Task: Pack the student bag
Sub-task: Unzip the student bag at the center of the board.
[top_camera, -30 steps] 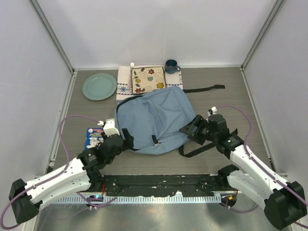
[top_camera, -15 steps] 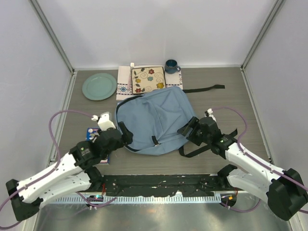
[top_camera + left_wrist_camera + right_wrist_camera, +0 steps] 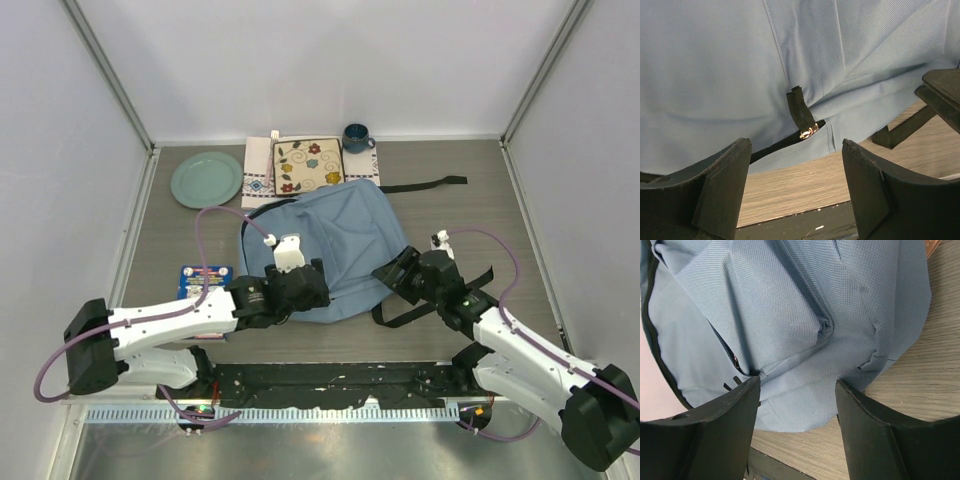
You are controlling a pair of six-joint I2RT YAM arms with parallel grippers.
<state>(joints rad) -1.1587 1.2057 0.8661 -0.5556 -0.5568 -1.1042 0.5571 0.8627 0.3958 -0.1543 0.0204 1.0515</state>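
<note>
The student bag (image 3: 325, 235) is a light-blue backpack lying flat mid-table. My left gripper (image 3: 303, 290) is open and empty at the bag's near edge. In the left wrist view (image 3: 795, 146) its jaws stand wide apart just short of a metal zipper pull (image 3: 808, 132) with a black tab (image 3: 800, 107) on the bag (image 3: 715, 75). My right gripper (image 3: 397, 275) is open and empty at the bag's near right edge. In the right wrist view (image 3: 797, 383) its jaws straddle the rounded edge of the bag (image 3: 790, 300) without closing on it.
A colourful book (image 3: 200, 281) lies on the table left of the bag. At the back stand a green plate (image 3: 206, 180), a floral square plate (image 3: 308, 165) on an embroidered cloth mat (image 3: 257, 172), and a blue mug (image 3: 356, 137). Black straps (image 3: 425, 185) trail right of the bag.
My left arm swung right, from beside the book to the bag's near edge by the zipper pull. My right gripper stayed at the bag's right edge with small shifts.
</note>
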